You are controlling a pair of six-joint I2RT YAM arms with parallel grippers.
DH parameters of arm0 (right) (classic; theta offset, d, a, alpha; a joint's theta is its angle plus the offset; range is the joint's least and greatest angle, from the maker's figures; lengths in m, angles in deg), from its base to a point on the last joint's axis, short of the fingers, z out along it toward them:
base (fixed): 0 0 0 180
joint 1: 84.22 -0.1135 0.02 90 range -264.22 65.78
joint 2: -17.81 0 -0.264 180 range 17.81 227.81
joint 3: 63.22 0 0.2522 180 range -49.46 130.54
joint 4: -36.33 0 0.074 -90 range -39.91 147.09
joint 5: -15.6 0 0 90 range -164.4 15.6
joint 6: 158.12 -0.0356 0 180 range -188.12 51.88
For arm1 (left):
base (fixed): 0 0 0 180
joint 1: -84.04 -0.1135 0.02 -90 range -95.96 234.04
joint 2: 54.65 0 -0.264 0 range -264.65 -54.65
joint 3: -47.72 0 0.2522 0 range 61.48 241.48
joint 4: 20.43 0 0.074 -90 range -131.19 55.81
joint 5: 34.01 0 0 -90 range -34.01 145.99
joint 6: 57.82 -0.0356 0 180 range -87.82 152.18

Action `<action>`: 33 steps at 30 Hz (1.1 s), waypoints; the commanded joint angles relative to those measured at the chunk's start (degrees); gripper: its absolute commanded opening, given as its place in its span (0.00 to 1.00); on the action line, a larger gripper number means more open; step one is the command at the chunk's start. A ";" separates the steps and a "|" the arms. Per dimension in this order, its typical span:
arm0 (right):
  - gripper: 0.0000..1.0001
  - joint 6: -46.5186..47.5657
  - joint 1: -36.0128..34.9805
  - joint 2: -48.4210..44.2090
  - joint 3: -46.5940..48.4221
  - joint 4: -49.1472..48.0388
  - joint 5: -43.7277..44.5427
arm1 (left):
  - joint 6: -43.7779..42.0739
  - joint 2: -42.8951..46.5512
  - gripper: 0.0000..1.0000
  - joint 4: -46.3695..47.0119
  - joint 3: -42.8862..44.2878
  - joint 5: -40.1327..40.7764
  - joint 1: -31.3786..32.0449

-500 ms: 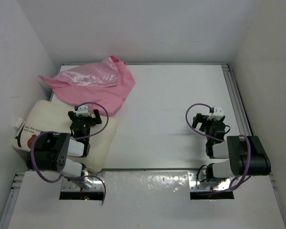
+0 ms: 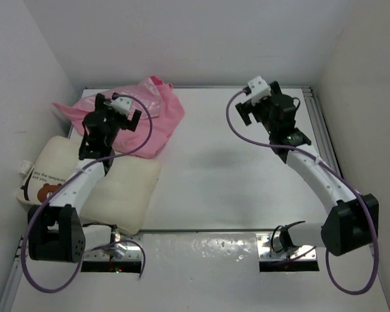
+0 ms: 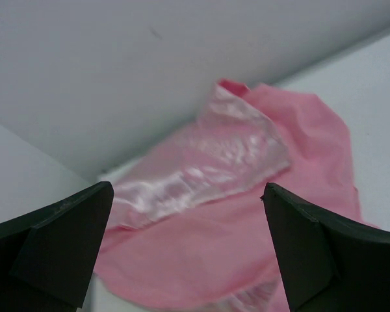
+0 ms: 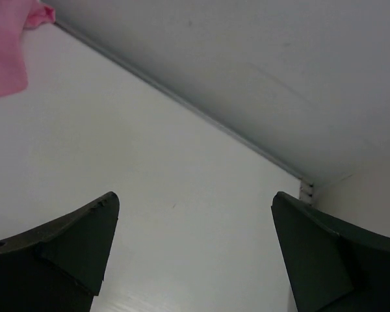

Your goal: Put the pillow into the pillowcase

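One pillow (image 2: pixel 127 192), one pillowcase (image 2: pixel 161 120), one table (image 2: pixel 234 188), and two arms, the left arm (image 2: pixel 78 185) and right arm (image 2: pixel 318 175).

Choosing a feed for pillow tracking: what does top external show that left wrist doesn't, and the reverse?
Only top external: the pillow lying near left, and the right arm stretched toward the far right. Only left wrist: close detail of the glossy fold. Both: the pink pillowcase crumpled by the back wall.
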 commanded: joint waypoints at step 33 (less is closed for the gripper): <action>0.33 -48.79 -22.86 62.19 47.66 -0.22 -35.02 | 8.97 8.65 1.00 -22.10 -6.56 20.27 -2.17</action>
